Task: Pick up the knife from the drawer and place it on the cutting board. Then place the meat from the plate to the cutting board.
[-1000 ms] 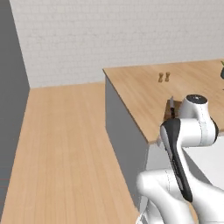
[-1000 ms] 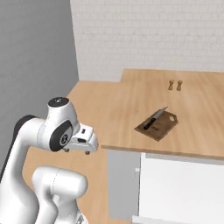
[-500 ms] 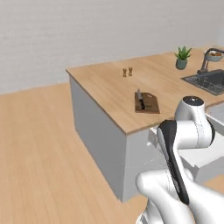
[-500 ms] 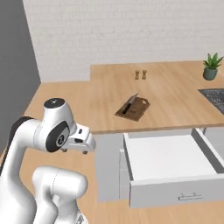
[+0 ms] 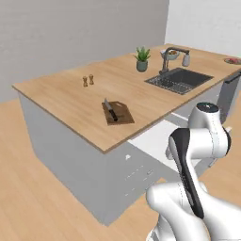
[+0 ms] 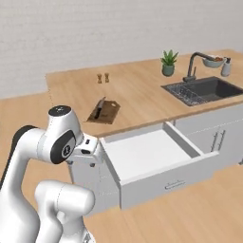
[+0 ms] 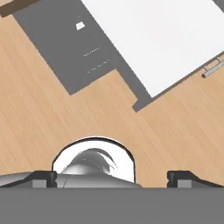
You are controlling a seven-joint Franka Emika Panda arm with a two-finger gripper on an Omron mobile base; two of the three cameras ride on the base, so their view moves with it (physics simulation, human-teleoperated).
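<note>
The pincer (image 7: 112, 178) hangs over the wood-plank floor (image 7: 39, 113), its two small dark tips set wide apart with nothing between them; below it lie the smooth white inside of the drawer (image 7: 162, 39) and the slim metal bar handle (image 7: 213, 68) on the front panel.

From the right base view the drawer (image 6: 147, 154) stands pulled out of the grey cabinet, a wide shallow white tray with a light grey front. The counter (image 6: 137, 90) is a broad slab of warm, fine-grained wood. On it lies the cutting board (image 6: 103, 112), a small dark brown rectangle, and the knife (image 6: 99, 108) rests along it (black handle toward the counter's front edge, grey blade pointing away). In the left base view the same board (image 5: 117, 113) carries the knife (image 5: 110, 110) along its left side.

Farther back stand two small brown shakers (image 5: 88, 80), a potted green plant (image 5: 142, 59), and a dark, square sink (image 5: 180, 80) with a curved dark tap (image 5: 170, 57). At the counter's far right edge sits the plate (image 5: 233, 61), with something reddish on it too small to make out.
</note>
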